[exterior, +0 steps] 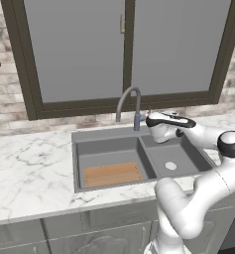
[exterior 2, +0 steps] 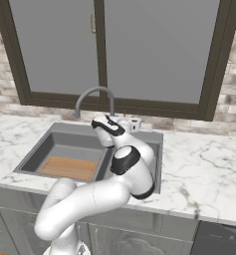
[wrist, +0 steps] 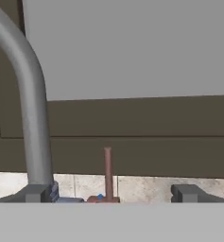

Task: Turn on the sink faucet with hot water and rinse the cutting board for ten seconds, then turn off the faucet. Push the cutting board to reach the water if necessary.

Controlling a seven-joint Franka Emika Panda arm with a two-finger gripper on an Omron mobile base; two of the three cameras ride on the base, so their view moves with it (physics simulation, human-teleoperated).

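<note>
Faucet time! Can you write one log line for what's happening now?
stage: reaching lever | fingers: open, either side of faucet lever | water: none running | cutting board: in sink's larger basin

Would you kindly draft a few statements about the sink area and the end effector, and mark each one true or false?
1. The cutting board lies in the sink's larger basin. True.
2. Water is streaming from the sink faucet. False: no stream is visible under the spout.
3. The end effector is open, its fingertips either side of the faucet's reddish lever. True.
4. The end effector is holding the cutting board. False: it is up by the faucet base, and the board lies untouched in the basin.
5. The round white drain is in the basin with the board. False: it is in the smaller basin.
</note>
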